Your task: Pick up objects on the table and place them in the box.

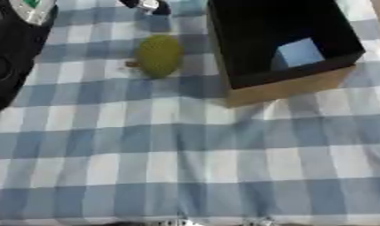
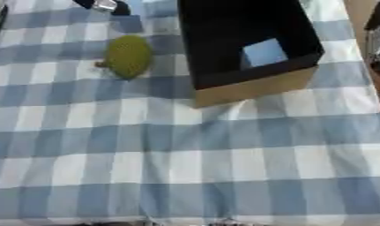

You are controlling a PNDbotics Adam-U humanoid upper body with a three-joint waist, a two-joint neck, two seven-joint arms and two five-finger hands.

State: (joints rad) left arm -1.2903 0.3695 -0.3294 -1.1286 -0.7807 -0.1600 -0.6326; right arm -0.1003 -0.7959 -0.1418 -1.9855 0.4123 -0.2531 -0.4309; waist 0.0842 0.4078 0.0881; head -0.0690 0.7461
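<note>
Fruit (image 1: 158, 55) lies on the cloth (image 1: 185, 154) beside the box (image 1: 289, 86); my left hand (image 1: 146, 5) is barely visible, fingers unclear.

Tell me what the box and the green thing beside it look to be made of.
Box: probably cardboard, matte, judging by its plain tan outer wall and dark inner walls.

Green object: yellow-green, oval, dull finish with a brownish stub at one end; it looks like a fruit, real or plastic I cannot tell.
</note>
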